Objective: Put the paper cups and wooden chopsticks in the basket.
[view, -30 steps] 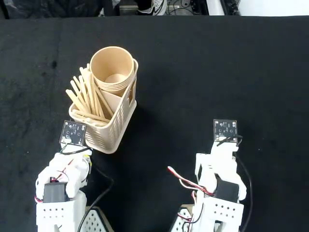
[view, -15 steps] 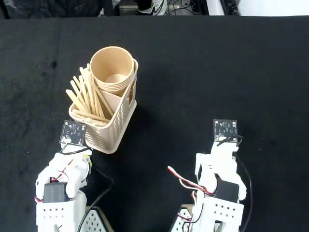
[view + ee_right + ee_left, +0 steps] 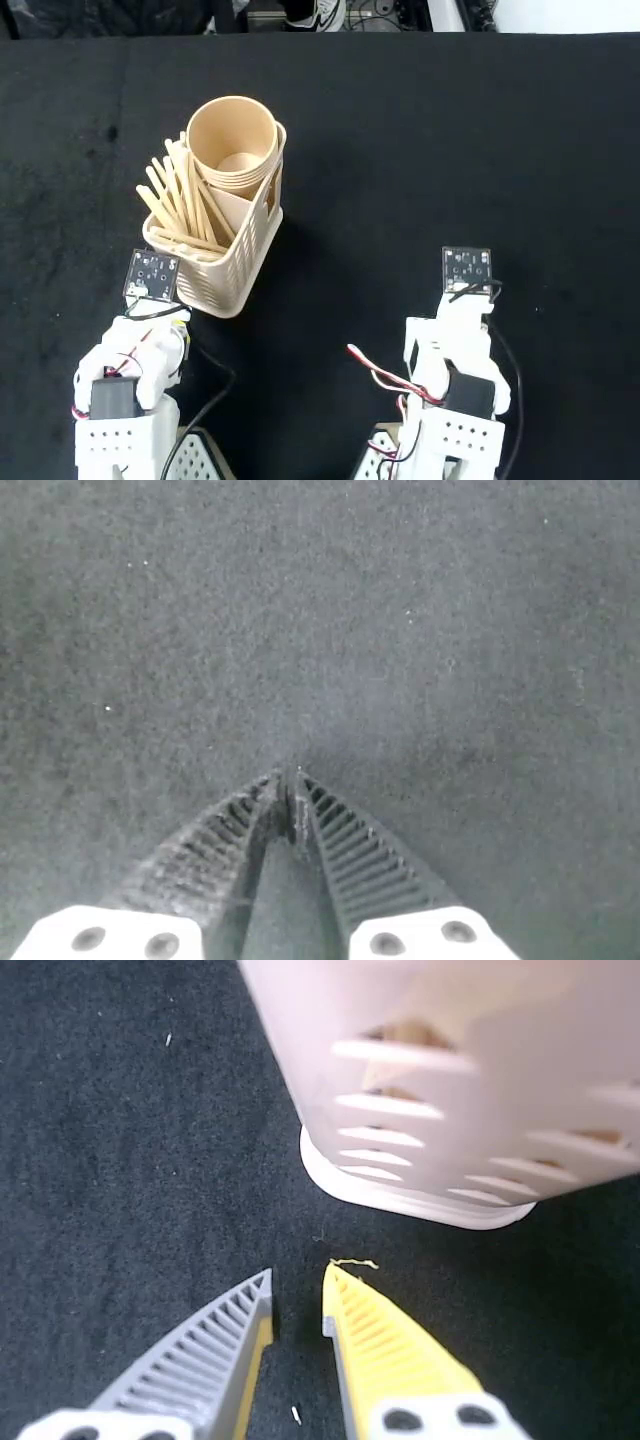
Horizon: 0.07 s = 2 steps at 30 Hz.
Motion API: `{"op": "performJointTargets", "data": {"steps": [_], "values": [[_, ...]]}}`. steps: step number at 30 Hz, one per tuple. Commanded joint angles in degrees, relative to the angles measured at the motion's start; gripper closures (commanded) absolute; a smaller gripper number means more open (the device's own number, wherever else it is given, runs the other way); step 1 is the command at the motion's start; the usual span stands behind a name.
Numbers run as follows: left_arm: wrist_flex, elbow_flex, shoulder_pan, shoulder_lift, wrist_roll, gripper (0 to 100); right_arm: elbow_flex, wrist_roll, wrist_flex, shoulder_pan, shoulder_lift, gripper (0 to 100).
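Note:
A cream slotted basket [image 3: 235, 275] stands at the table's left. Stacked paper cups [image 3: 232, 135] fill its far half, and several wooden chopsticks [image 3: 180, 200] lean in its near half. The left arm [image 3: 130, 370] rests folded just in front of the basket. My left gripper [image 3: 300, 1272] holds nothing, its fingers almost together with a thin gap, a short way from the basket's base [image 3: 420, 1185]. The right arm [image 3: 455, 350] rests folded at the near right. My right gripper [image 3: 288, 778] is shut and empty over bare black cloth.
Black cloth [image 3: 450, 150] covers the whole table, with free room at the centre and right. Cables run along the far edge. A small pale thread [image 3: 352, 1262] lies on the cloth by my left fingertip.

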<state>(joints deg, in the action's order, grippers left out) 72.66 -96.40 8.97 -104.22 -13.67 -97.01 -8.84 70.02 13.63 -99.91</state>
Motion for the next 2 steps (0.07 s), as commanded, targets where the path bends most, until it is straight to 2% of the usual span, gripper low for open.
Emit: {"op": "performJointTargets", "data": {"steps": [1,2], "values": [[0.4,-0.9,-0.6,0.0,0.2,90,0.0,0.4,0.3,0.7,-0.2,98.5],[0.4,-0.9,-0.6,0.0,0.2,90,0.0,0.4,0.3,0.7,-0.2,98.5]]}}
